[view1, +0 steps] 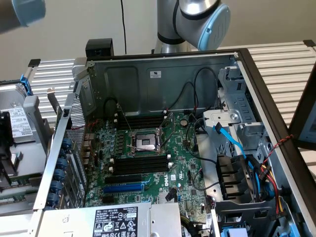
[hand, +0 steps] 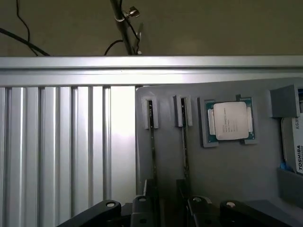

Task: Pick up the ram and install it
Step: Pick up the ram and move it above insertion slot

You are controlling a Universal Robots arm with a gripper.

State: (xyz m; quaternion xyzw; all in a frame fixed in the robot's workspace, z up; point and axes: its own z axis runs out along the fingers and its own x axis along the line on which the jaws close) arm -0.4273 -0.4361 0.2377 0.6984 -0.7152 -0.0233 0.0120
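In the wrist view two thin dark ram sticks stand on edge in slotted grey holders on a grey tray [hand: 222,175]: one ram stick [hand: 152,142] and a second [hand: 185,146] beside it. My gripper [hand: 168,210] hangs over the tray with its jaws apart and nothing between them. Each stick runs up to one of the black fingers [hand: 142,208]. In the exterior view the open computer case shows the motherboard [view1: 182,168] with black memory slots [view1: 140,163] on both sides of the processor socket [view1: 145,141].
A processor chip [hand: 229,120] and a white-labelled drive [hand: 296,146] lie on the same tray, next to a ribbed metal table [hand: 52,142]. Inside the case are a blue expansion slot [view1: 123,188], blue and black cables [view1: 237,148], a drive cage [view1: 237,94] and the power supply [view1: 116,219].
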